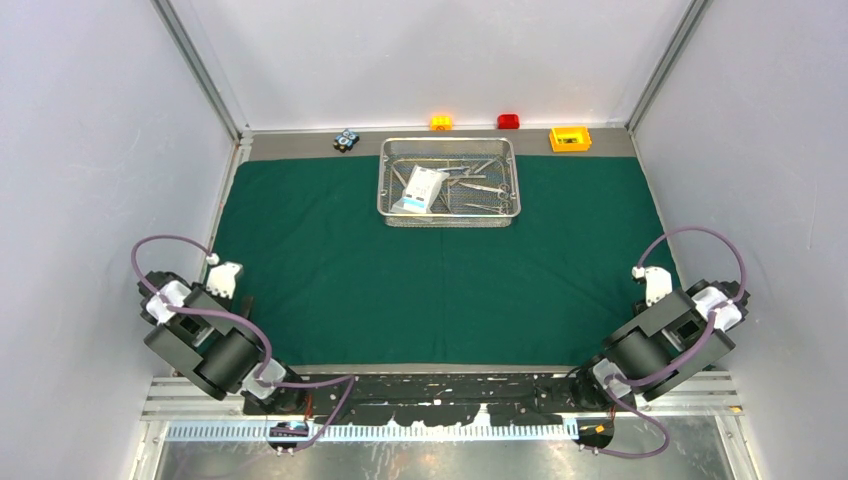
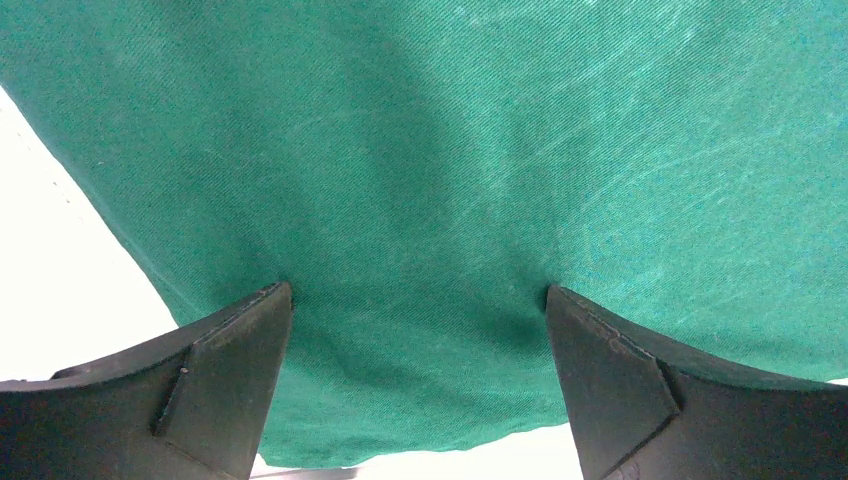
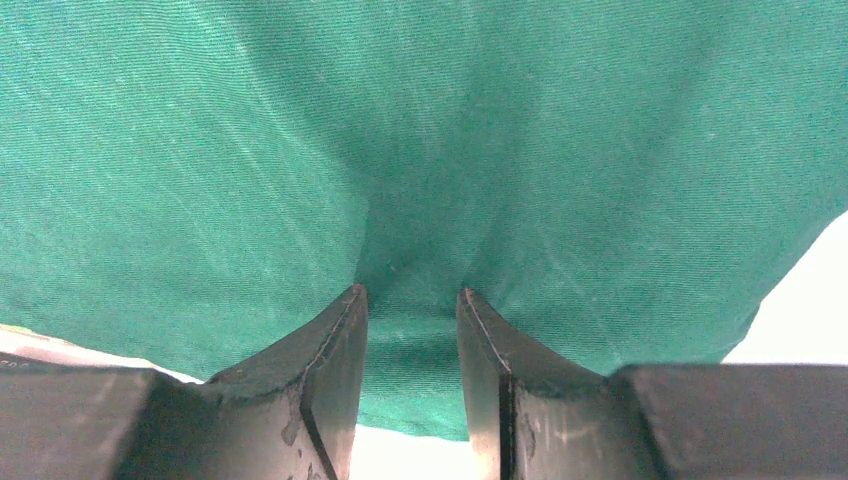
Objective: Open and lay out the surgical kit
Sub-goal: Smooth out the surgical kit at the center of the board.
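The dark green drape (image 1: 400, 290) lies spread flat over the table. On its far middle stands the steel wire-mesh tray (image 1: 385, 190), holding the flat white pouch (image 1: 422, 190) and slim silver forceps and tweezers (image 1: 482, 186). My left gripper (image 1: 225, 280) hovers low at the drape's left edge. In the left wrist view this gripper (image 2: 418, 290) is wide open over the cloth (image 2: 450, 150), holding nothing. My right gripper (image 1: 652, 285) sits at the drape's right edge. In the right wrist view it (image 3: 412, 292) stands partly open just above the cloth (image 3: 300, 130), with creased cloth and a strip of white showing through the gap.
Along the back edge sit a small black and blue object (image 1: 346, 140), an orange block (image 1: 441, 122), a red block (image 1: 508, 121) and a yellow box (image 1: 570, 138). White walls close in on both sides. The arm bases occupy the near edge.
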Available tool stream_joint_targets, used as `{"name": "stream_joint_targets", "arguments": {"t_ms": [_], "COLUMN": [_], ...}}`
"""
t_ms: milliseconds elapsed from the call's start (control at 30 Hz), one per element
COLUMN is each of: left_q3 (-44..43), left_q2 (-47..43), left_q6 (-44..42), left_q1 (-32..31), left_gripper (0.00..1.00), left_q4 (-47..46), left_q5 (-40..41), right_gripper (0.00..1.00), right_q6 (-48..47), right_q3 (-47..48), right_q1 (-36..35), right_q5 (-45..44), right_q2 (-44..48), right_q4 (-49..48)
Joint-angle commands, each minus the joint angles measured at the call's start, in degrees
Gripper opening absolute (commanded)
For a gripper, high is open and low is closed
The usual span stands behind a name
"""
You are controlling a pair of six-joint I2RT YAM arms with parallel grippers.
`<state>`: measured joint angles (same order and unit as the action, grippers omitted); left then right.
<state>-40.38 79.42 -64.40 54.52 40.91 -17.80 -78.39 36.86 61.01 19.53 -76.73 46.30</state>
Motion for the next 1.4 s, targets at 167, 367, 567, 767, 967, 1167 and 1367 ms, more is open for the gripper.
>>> {"name": "stream_joint_targets", "arguments": {"t_ms": [167,367,567,767,967,1167,1367], "left_q3": [1.9,0.1,-1.5,-2.9,-9.1,-17.6,-21.2], "left_q2": [4.0,5.6,6.4,6.0,5.0,5.2,6.0], "left_q6": [-8.9,-9.6,-10.2,-10.2,-7.8,-5.3,-1.1], "left_q1": [3.9,5.5,6.3,6.3,6.5,6.7,6.7], "left_gripper": [0.99,0.99,0.99,0.99,0.99,1.00,1.00], "left_q4": [-10.3,-10.6,-9.9,-7.6,-0.6,10.8,12.0], "left_q5": [12.2,12.3,12.3,11.1,6.4,-2.4,-8.5], "right_gripper": [0.43,0.44,0.45,0.47,0.48,0.48,0.48], "right_q6": [-2.8,-3.3,-4.3,-5.4,-3.1,1.4,7.4], "right_q3": [-4.2,-2.5,-1.1,4.1,16.1,21.7,19.9], "right_q1": [1.7,2.1,3.2,5.5,6.1,5.4,3.0], "right_q5": [-12.4,-11.9,-12.1,-8.6,3.4,9.8,9.9], "right_q2": [-1.4,-0.9,-1.8,-2.8,-3.8,-5.6,-7.4], "right_q4": [-0.2,1.7,2.6,7.5,20.4,20.8,12.9]}}
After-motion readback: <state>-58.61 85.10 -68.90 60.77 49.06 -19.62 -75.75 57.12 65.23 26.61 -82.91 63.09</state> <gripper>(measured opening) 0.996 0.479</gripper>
